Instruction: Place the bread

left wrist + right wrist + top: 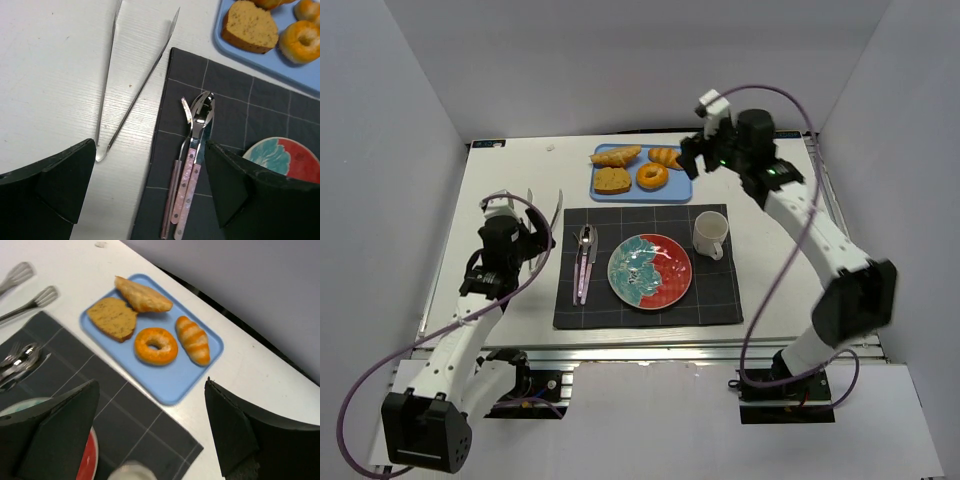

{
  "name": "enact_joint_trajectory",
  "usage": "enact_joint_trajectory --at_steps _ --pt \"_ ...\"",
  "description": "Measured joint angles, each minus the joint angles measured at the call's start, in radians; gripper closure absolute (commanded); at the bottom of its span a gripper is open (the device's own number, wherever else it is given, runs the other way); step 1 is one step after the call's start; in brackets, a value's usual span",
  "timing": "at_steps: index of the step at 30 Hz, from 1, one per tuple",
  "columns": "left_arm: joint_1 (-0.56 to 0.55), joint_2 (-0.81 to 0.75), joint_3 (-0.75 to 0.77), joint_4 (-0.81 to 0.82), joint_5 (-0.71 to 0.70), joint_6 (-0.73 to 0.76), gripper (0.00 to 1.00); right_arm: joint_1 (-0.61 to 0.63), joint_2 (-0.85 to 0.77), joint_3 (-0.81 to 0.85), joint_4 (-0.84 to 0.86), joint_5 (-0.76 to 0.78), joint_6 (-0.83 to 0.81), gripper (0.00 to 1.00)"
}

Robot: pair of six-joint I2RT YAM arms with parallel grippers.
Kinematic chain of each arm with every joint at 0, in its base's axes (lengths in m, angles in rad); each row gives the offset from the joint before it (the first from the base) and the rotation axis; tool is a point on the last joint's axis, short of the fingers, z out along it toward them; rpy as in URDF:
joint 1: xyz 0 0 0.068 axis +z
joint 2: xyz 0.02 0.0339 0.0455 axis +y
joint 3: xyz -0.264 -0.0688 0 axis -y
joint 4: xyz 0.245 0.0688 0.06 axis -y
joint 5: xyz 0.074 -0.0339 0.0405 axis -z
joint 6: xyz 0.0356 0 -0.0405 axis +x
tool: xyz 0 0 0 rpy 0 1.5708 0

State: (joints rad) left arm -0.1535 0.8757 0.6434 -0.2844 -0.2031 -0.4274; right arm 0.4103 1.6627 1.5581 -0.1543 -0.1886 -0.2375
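Far side of the table, the blue tray (678, 192) carries four pieces: the squarish slice (612, 180), the ring doughnut (652, 176), a pointed pastry (616, 156) and a striped roll (666, 157). The right gripper (692, 158) hovers just beside the tray's right end. Nearer, a dark placemat (710, 295) holds a red-and-teal plate (650, 270), with a white mug (710, 234) to its right and a spoon and fork (584, 262) to its left. The left gripper (530, 238) hangs off the mat's left edge, by the metal tongs (559, 205).
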Motion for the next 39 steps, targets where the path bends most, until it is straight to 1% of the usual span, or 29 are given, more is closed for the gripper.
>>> enact_joint_trajectory --at_steps 1,3,4,5,6,7,8,9,10,11,12,13,14,15,17,20,21,22,26,30,31,32,33,35,36,39 --pt "0.000 0.016 0.009 0.000 0.000 0.013 0.04 -0.019 -0.074 -0.062 0.014 -0.049 -0.004 0.11" --pt "0.000 0.049 0.024 -0.001 0.000 0.044 0.17 -0.086 -0.198 -0.181 0.034 -0.216 -0.062 0.34" --pt "0.001 0.068 0.030 -0.001 0.000 0.062 0.28 -0.135 -0.261 -0.256 0.068 -0.315 -0.098 0.69" --pt "0.003 0.085 0.037 -0.002 0.001 0.078 0.68 -0.197 -0.338 -0.360 0.108 -0.414 -0.131 0.87" --pt "0.006 0.105 0.043 0.000 0.002 0.098 0.84 -0.217 -0.361 -0.390 0.110 -0.443 -0.150 1.00" --pt "0.011 0.131 0.051 -0.002 0.009 0.122 0.96 -0.246 -0.393 -0.439 0.119 -0.482 -0.169 1.00" --pt "0.015 0.162 0.060 -0.001 0.013 0.147 1.00 -0.263 -0.419 -0.483 0.119 -0.526 -0.196 1.00" --pt "0.022 0.201 0.072 0.000 0.020 0.172 0.96 -0.269 -0.431 -0.516 0.109 -0.576 -0.224 0.56" --pt "0.029 0.235 0.078 0.001 0.024 0.189 0.80 -0.270 -0.431 -0.528 0.102 -0.600 -0.241 0.40" --pt "0.036 0.264 0.084 -0.002 0.026 0.212 0.63 -0.270 -0.430 -0.537 0.087 -0.632 -0.259 0.33" --pt "0.045 0.296 0.098 -0.014 0.028 0.238 0.52 -0.271 -0.430 -0.542 0.069 -0.655 -0.278 0.27" --pt "0.054 0.348 0.120 -0.021 0.028 0.264 0.46 -0.273 -0.430 -0.544 0.044 -0.679 -0.302 0.17" --pt "0.062 0.397 0.144 -0.023 0.027 0.284 0.40 -0.275 -0.431 -0.545 0.028 -0.695 -0.317 0.13" --pt "0.069 0.447 0.165 -0.023 0.026 0.302 0.26 -0.279 -0.432 -0.547 0.013 -0.712 -0.333 0.12" --pt "0.080 0.531 0.193 -0.023 0.011 0.335 0.19 -0.288 -0.438 -0.558 -0.007 -0.740 -0.348 0.11" --pt "0.088 0.628 0.224 -0.031 -0.004 0.369 0.18 -0.302 -0.449 -0.591 -0.031 -0.772 -0.351 0.11" --pt "0.089 0.660 0.238 -0.032 -0.005 0.378 0.13 -0.306 -0.450 -0.600 -0.035 -0.779 -0.351 0.11" --pt "0.089 0.687 0.253 -0.033 -0.005 0.390 0.13 -0.309 -0.451 -0.608 -0.040 -0.784 -0.350 0.11" --pt "0.091 0.789 0.320 -0.035 0.005 0.436 0.13 -0.317 -0.451 -0.613 -0.055 -0.795 -0.349 0.11" --pt "0.093 0.845 0.360 -0.027 0.033 0.465 0.14 -0.325 -0.450 -0.613 -0.056 -0.803 -0.349 0.11" --pt "0.095 0.855 0.367 -0.026 0.040 0.470 0.15 -0.328 -0.450 -0.613 -0.056 -0.805 -0.349 0.11" --pt "0.098 0.866 0.373 -0.026 0.051 0.477 0.20 -0.332 -0.448 -0.613 -0.056 -0.807 -0.349 0.11" --pt "0.100 0.877 0.381 -0.023 0.065 0.483 0.26 -0.333 -0.445 -0.613 -0.056 -0.809 -0.349 0.11" --pt "0.108 0.888 0.391 -0.024 0.087 0.491 0.34 -0.337 -0.437 -0.612 -0.057 -0.810 -0.346 0.11" --pt "0.117 0.903 0.404 -0.022 0.117 0.493 0.42 -0.337 -0.432 -0.610 -0.057 -0.810 -0.346 0.11" --pt "0.159 0.927 0.420 -0.001 0.197 0.494 0.58 -0.345 -0.421 -0.608 -0.058 -0.810 -0.345 0.11"
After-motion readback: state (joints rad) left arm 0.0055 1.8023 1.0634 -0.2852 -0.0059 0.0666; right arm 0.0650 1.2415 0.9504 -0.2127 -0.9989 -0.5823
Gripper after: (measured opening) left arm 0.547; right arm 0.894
